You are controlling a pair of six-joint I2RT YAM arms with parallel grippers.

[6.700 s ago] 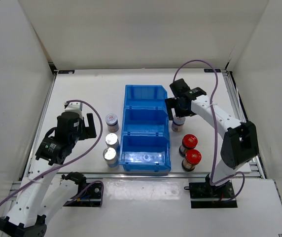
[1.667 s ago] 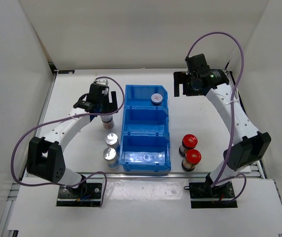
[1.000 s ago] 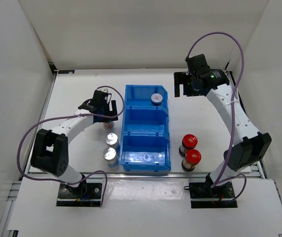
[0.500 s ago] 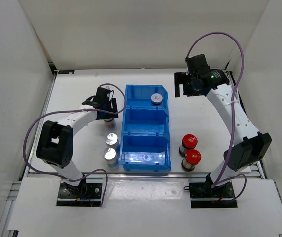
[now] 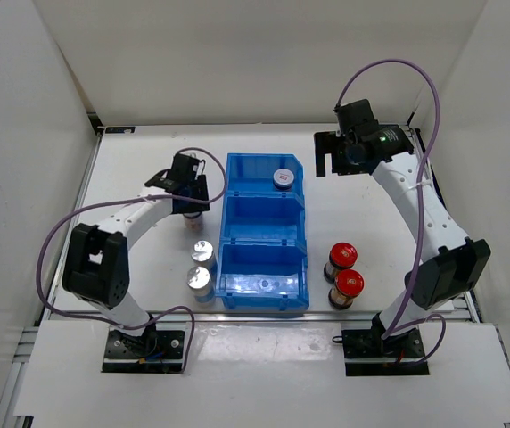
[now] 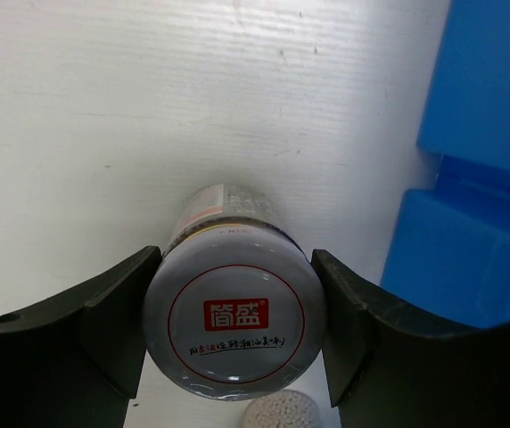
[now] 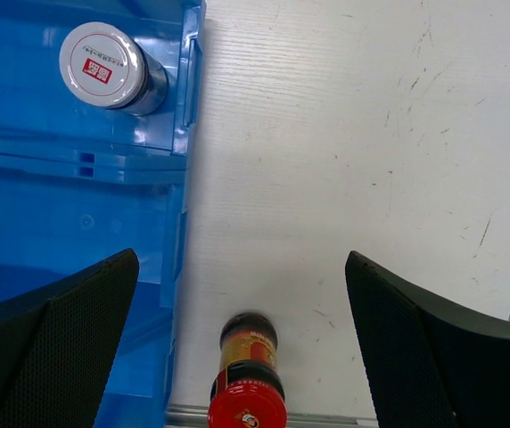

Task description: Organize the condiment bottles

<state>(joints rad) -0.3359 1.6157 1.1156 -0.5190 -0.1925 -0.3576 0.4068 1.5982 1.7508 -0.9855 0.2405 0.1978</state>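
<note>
- the condiment bottles (image 5: 200,278) are six small jars, and all of them stand up.
- one grey-white cap jar (image 5: 283,177) sits in the far box of the blue bin (image 5: 264,218). the right wrist view shows it (image 7: 105,64) close to that box's right wall, with a red mark on its cap.
- the second grey-white cap jar (image 6: 235,321) is on the left of the bin, just beside it.
- the left gripper (image 5: 190,201) pinches this jar. the left wrist view shows one black finger (image 6: 103,330) pressed on each side of the cap.
- i cannot tell if the bottom of this jar touches the table (image 5: 130,169).
- the two silver cap jars (image 5: 202,251) stand close together on the table. they are left of the bin's near box, and nearer to the arm bases than the pinched jar.
- the two red cap jars (image 5: 342,253) stand side by side on the table at the right of the bin, next to its near box, with a small gap between them and the bin wall.
- the right gripper (image 5: 331,153) hangs over the far right part of the table, to the right of the bin's far box. its fingers are spread wide and nothing is between them.
- the right wrist view looks down on bare table and the bin's edge — and on one red cap jar (image 7: 247,407) at the bottom of the picture.
</note>
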